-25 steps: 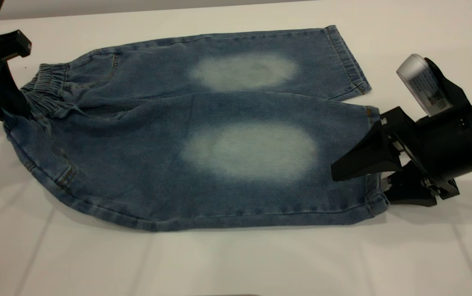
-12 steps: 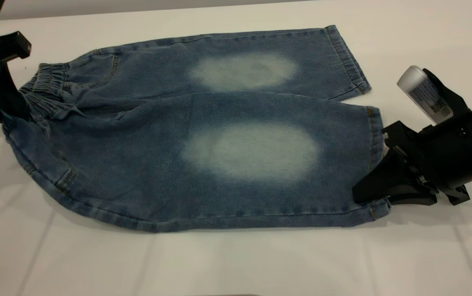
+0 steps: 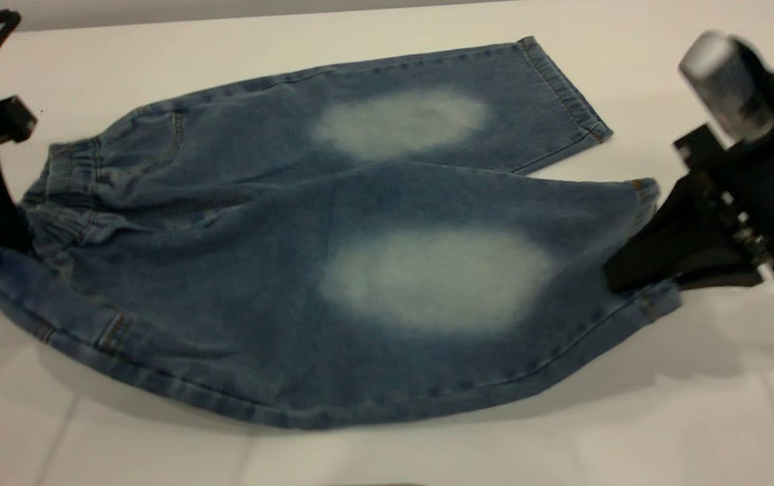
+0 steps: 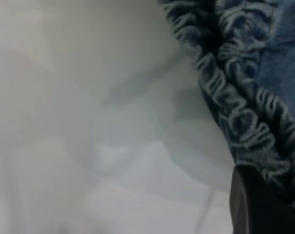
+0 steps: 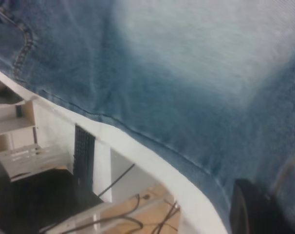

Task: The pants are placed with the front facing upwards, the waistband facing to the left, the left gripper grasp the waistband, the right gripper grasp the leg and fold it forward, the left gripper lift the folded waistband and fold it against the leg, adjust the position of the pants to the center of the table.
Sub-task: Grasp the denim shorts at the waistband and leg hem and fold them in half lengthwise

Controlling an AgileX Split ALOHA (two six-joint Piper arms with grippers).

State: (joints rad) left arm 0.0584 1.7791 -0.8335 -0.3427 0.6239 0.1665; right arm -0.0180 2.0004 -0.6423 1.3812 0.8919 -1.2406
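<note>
A: What's on the white counter [image 3: 387, 459]?

B: A pair of blue jeans [image 3: 333, 223], front up, spread over the middle. The elastic waistband [image 3: 63, 196] points toward the left arm and the two legs run toward the right arm. Both knees carry pale faded ovals.

A: Why does the near leg look lifted?

B: Its hem [image 3: 643, 202] hangs raised off the counter with shadow under it, and the near edge sags in a curve between the two ends. The far leg lies flat.

A: So who holds what?

B: The right gripper [image 3: 629, 273] sits at the near leg's hem, jaws pinching the cloth there; the right wrist view shows denim draped close against a dark finger. The left gripper [image 3: 5, 233] is at the near end of the waistband, jaws pinching the gathered elastic, which the left wrist view shows running right up to its dark finger [image 4: 264, 204].

A: Why grip both ends?

B: I'd judge it keeps the near half taut, so it can be carried over the far leg as one flat panel rather than bunching. The fold itself is not yet made.
</note>
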